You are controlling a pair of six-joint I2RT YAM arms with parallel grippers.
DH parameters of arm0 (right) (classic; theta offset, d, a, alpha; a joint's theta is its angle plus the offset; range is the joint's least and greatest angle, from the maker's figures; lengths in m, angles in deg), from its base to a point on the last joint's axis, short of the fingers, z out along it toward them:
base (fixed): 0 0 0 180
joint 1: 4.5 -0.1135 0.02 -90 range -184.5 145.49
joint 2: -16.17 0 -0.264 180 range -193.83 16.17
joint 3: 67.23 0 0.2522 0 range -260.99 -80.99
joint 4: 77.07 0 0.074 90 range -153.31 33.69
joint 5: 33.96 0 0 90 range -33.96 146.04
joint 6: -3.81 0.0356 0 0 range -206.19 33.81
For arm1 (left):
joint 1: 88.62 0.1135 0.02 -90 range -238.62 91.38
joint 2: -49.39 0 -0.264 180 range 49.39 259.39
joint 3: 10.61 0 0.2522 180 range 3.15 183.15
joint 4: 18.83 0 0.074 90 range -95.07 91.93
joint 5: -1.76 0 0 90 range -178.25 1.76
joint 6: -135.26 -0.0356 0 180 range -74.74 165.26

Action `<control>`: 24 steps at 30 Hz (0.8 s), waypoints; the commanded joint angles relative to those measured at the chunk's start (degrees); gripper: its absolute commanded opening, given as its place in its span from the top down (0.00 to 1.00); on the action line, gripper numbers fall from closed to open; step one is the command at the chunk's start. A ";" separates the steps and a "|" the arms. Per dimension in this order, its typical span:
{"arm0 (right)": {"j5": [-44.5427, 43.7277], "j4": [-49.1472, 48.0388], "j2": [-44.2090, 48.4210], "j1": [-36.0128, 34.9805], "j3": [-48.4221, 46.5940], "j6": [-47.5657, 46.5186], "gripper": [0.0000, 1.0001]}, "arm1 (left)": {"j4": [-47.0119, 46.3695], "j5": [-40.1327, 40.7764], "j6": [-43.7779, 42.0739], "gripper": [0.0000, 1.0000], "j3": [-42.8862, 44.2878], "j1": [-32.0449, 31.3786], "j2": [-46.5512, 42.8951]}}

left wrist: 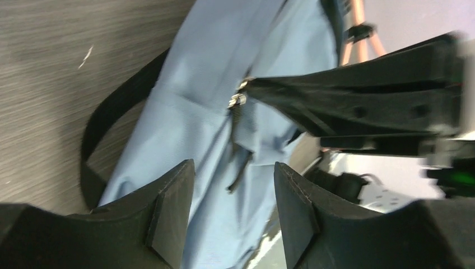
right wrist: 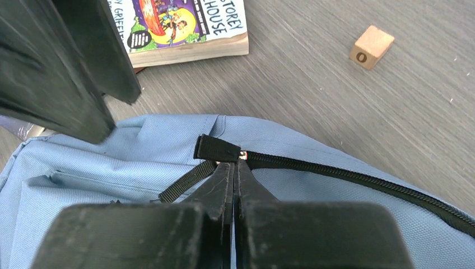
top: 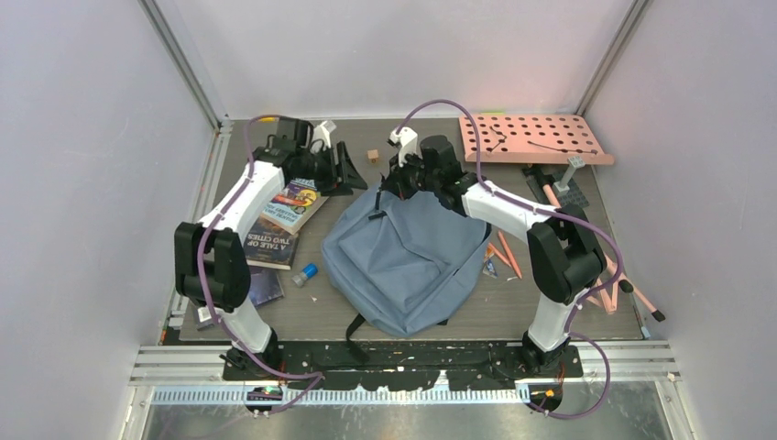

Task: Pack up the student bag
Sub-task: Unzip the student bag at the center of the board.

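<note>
I'm seeing the student bag [top: 403,261], soft grey-blue fabric, lying slumped in the middle of the grained grey surface [right wrist: 313,89]. My right gripper [right wrist: 235,167] is holding the dark zipper [right wrist: 364,179] at the bag's top. My left gripper [left wrist: 234,168] is hovering half open beside it, holding nothing. Glossy paperbacks [top: 284,220] and a wooden cube [right wrist: 371,46] are lying just beyond.

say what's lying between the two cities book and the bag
A small blue-capped tube lies between the book and the bag. It shows in the top view.
</note>
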 commanded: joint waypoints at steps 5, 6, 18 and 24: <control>1.94 5.32 1.07 0.12 -6.02 0.24 0.99 | -4.94 6.71 -10.30 0.43 -3.83 -4.49 0.17; 2.02 5.41 0.98 0.12 -6.06 0.21 0.99 | -5.34 8.31 -10.67 0.43 -4.01 -4.96 0.57; 1.19 11.37 -0.15 0.12 -9.43 0.22 0.99 | -5.92 6.83 -13.06 0.45 -2.87 -7.24 6.07; -0.53 13.62 -0.64 0.13 -10.87 0.24 0.99 | -4.41 5.31 -13.08 0.47 -1.35 -8.18 8.03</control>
